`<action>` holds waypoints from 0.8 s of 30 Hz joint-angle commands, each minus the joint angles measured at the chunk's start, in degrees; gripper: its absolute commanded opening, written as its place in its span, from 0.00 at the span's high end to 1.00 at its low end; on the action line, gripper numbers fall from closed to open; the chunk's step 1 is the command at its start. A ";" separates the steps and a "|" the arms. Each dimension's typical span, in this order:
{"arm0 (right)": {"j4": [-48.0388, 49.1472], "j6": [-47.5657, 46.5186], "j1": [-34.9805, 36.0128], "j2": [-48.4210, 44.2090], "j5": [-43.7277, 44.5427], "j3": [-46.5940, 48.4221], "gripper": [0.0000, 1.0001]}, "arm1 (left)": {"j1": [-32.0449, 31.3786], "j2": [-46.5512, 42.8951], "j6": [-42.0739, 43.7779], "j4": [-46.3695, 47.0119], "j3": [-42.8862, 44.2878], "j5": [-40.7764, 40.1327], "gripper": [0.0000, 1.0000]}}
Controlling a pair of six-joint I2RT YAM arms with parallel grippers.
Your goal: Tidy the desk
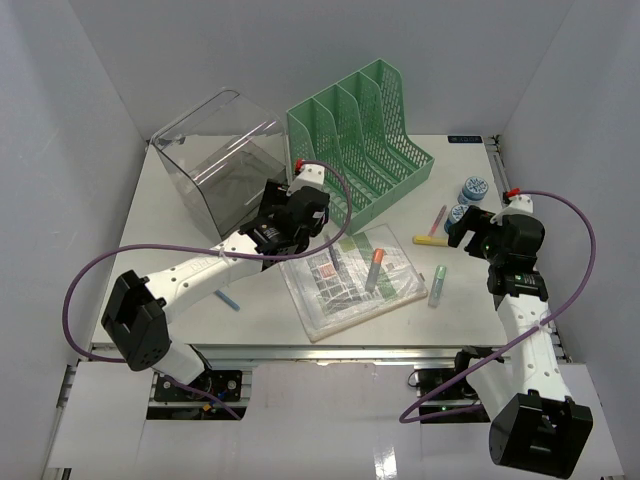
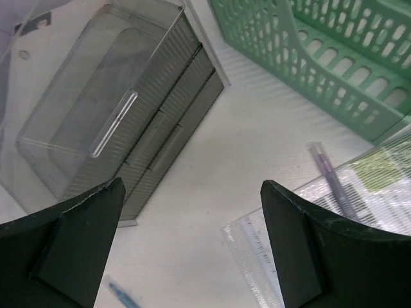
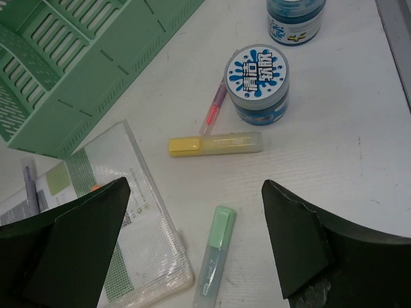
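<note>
Top external view shows the large flat white rectangular desk (image 1: pixel 420 325) filling the floor of a white-walled enclosure, with a metal rail (image 1: pixel 330 352) along its near edge, where both arm bases are bolted. Near the desk's middle lies a clear zip pouch (image 1: pixel 350 290) with printed sheets inside. On top of the pouch rest an orange-capped marker (image 1: pixel 375 270) and a slim grey-purple pen (image 2: pixel 331 179). Behind the pouch, at the far edge, stands a green slotted plastic file organizer (image 1: pixel 362 135), and to its left a clear plastic bin (image 1: pixel 215 160) is tipped on its side. A thin blue pen (image 1: pixel 228 300) lies on the bare desk left of the pouch, near the left arm. Right of the pouch is a green highlighter (image 3: pixel 215 263). Beyond it a yellow highlighter (image 3: pixel 215 144) lies crosswise, with a thin pink pen (image 3: pixel 215 108) angled just beside it. Two round blue jars follow, the nearer blue jar (image 3: pixel 257 83) with a splash-pattern lid close to the yellow highlighter, the farther blue jar (image 3: pixel 295 19) behind it. The left gripper (image 2: pixel 191 212) hangs over the desk between the bin and the pouch's far corner, its jaws spread wide with nothing between them. The right gripper (image 3: pixel 192 192) hovers above the highlighters on the right side, also spread apart and empty.
</note>
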 commanded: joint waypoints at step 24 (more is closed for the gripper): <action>-6.30 -38.23 0.25 -3.74 -48.37 -4.25 0.10 | 4.11 13.49 36.20 -1.65 11.69 -17.16 0.05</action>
